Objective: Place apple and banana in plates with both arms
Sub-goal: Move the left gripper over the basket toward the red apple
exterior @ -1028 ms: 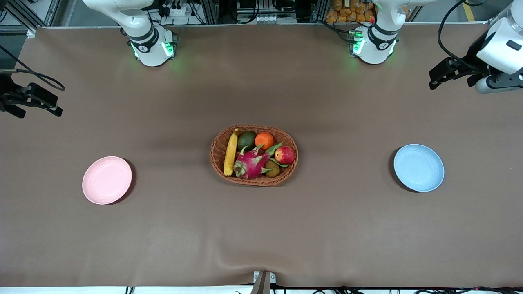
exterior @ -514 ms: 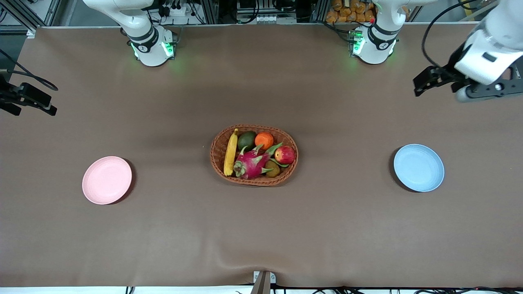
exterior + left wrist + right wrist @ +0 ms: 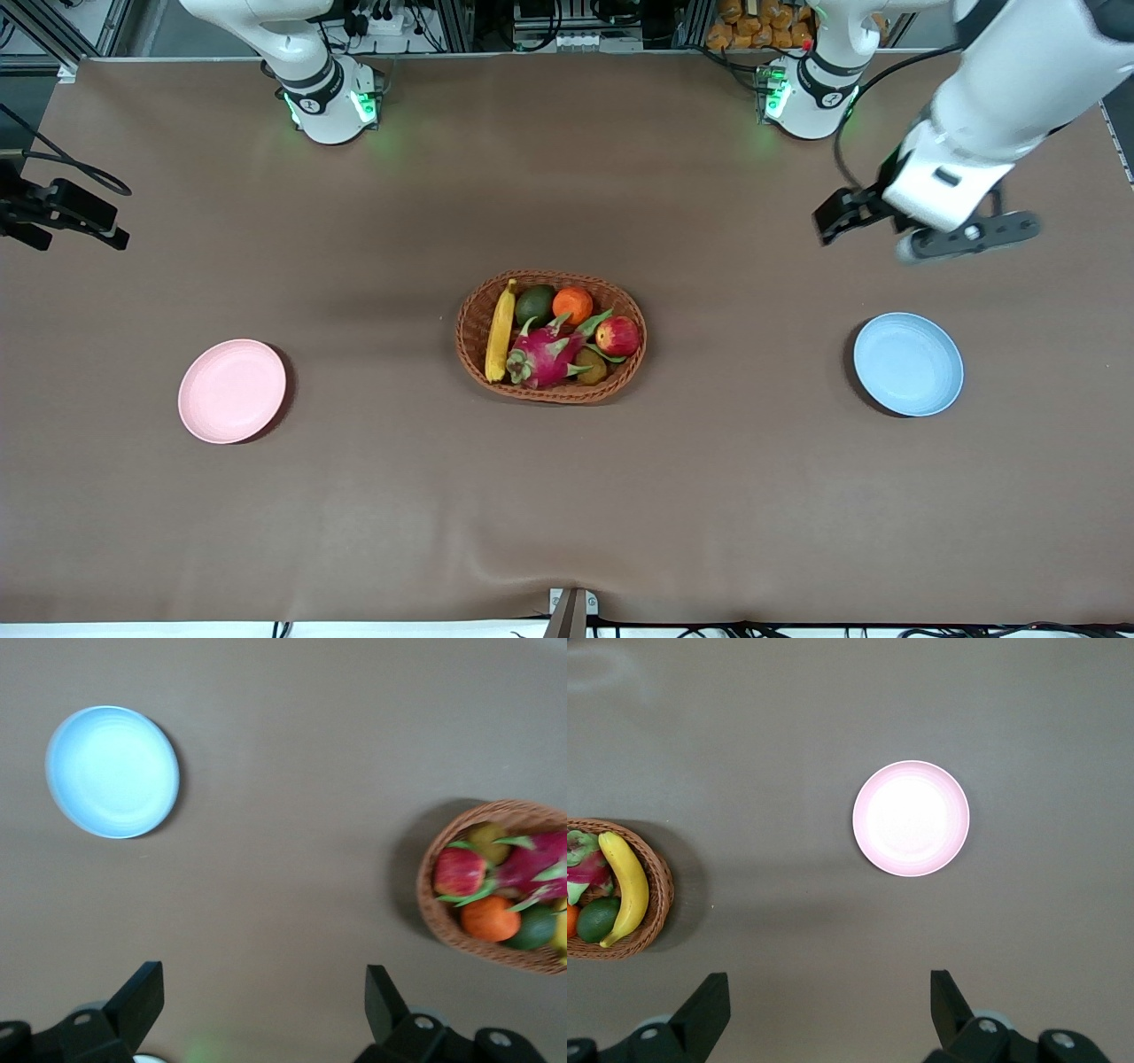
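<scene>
Nearest the front camera, the pink plate (image 3: 232, 391) is lying toward the right arm's end of the table (image 3: 567, 496) and the blue plate (image 3: 908, 363) toward the left arm's end, both bare and well apart from everything else. Between them, a little farther from the camera, the wicker basket (image 3: 478, 312) is sitting at the middle of the table, holding the banana (image 3: 500, 331) along its rim on the right arm's side and the apple (image 3: 617, 336) on the left arm's side (a dragon fruit (image 3: 545, 354), an orange (image 3: 572, 304) and a green fruit (image 3: 535, 304) are lying between them). The left gripper (image 3: 834, 215) is hanging over bare table between the blue plate and its own base, fingers (image 3: 135, 1003) spread wide and holding nothing. The right gripper (image 3: 113, 236) is hovering at the right arm's end of the table, its fingers (image 3: 707, 1008) wide apart and empty too.
</scene>
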